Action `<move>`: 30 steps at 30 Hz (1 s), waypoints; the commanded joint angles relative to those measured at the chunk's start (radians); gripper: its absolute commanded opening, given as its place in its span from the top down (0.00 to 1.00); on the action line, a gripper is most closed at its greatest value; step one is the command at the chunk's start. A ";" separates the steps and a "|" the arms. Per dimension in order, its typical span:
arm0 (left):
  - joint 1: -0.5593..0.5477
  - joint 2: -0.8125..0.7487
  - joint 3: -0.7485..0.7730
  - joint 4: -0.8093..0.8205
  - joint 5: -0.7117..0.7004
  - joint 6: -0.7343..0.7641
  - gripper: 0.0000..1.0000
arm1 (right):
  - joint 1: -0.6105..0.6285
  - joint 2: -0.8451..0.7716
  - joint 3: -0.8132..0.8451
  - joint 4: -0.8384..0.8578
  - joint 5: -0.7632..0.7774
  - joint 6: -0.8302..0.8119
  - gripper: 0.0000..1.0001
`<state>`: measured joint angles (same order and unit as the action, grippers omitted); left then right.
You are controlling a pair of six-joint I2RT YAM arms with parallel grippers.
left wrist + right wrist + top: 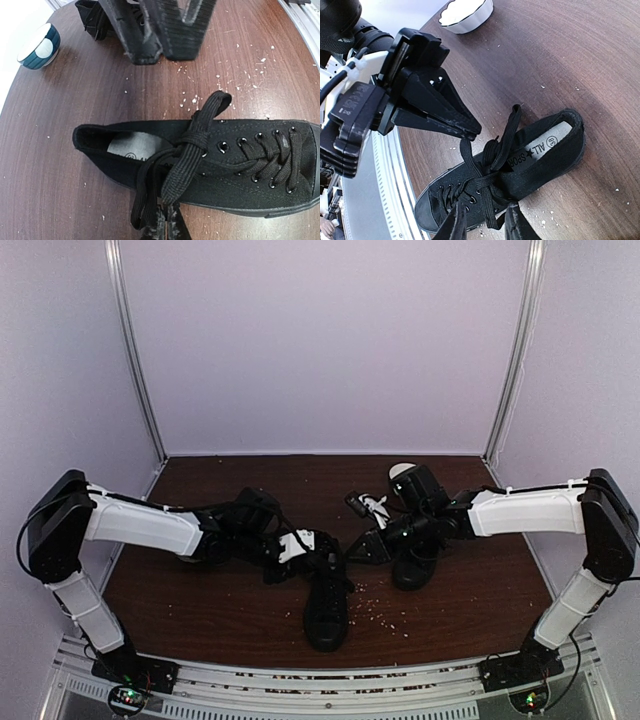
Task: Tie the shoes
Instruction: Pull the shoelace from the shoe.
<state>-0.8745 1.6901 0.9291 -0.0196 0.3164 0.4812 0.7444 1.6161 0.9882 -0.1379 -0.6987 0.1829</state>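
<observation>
Okay, I'm looking at the brown table (200, 590), with both arms reaching in to meet over the middle. The shoe I'm working on (326, 612) sits right below the two claws, toe pointing at the near rail and its open heel pointing away from it. The second shoe (410, 568) is under the right arm, behind the right claw and close to it.

Left claw (166, 222): the fingers are pinched down to a point. A flat lace strand (172, 182) runs straight into the tips, so I read that as gripping the lace. From the right wrist I see the same thing, with that claw tapering to a closed tip just above the crossing.

Right claw (485, 212): the fingers are spread apart and are held beside the shoe, short of its laces. No lace lies between them, and nothing is clamped. It faces the left claw across the shoe, close but apart.

The laces are crossed over once at the top eyelets (192, 142), and one free end lies out on the table toward the right claw.

A teal dotted bowl (39, 46) sits beyond the right claw, off by the heel side. A white fluted bowl (465, 12) sits past the left claw. Pale crumbs (220, 75) are scattered under both claws.
</observation>
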 commanded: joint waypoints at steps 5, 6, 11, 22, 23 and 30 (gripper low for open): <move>-0.005 -0.044 -0.049 -0.011 -0.011 -0.037 1.00 | -0.018 -0.017 -0.023 0.021 -0.025 0.011 0.74; -0.005 -0.049 -0.056 -0.014 -0.017 -0.048 1.00 | -0.021 -0.020 -0.025 0.025 -0.027 0.014 0.74; -0.004 -0.069 -0.093 -0.041 -0.049 -0.101 1.00 | -0.030 -0.022 -0.039 0.043 -0.039 0.029 0.74; -0.019 -0.099 -0.144 -0.110 0.016 -0.173 1.00 | -0.031 -0.015 -0.036 0.045 -0.053 0.032 0.75; -0.024 -0.090 -0.135 -0.124 0.023 -0.171 1.00 | -0.031 -0.014 -0.035 0.044 -0.054 0.032 0.75; -0.080 -0.069 -0.081 -0.225 0.042 -0.094 1.00 | -0.031 -0.011 -0.027 0.038 -0.060 0.031 0.75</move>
<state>-0.9253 1.6276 0.8181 -0.1909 0.3302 0.3408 0.7174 1.6161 0.9565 -0.1143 -0.7441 0.2134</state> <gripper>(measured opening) 0.004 0.255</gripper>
